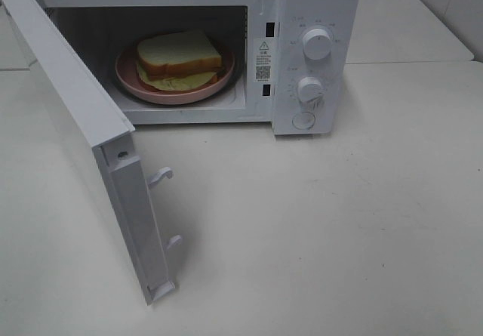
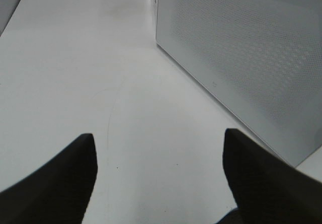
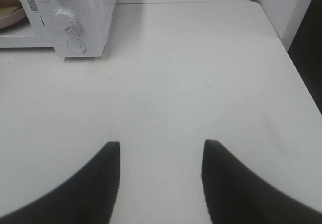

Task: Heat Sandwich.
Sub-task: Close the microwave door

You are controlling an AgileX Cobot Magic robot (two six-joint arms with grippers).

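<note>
The sandwich (image 1: 179, 55), white bread with tan crust and pale yellow filling, lies on a round pink plate (image 1: 130, 78) inside the white microwave (image 1: 313, 19). The microwave door (image 1: 90, 147) stands swung wide open toward the front left. Neither arm shows in the exterior high view. My left gripper (image 2: 158, 138) is open above bare table, with the door's perforated outer face (image 2: 241, 53) just ahead. My right gripper (image 3: 161, 146) is open with nothing between its fingers, over the table in front of the microwave's control panel (image 3: 70, 20).
Two knobs (image 1: 317, 43) and a round button (image 1: 303, 121) sit on the microwave's right panel. Door latch hooks (image 1: 162, 174) stick out from the open door's edge. A table seam runs behind the microwave, and a table edge (image 3: 297, 78) lies to the right.
</note>
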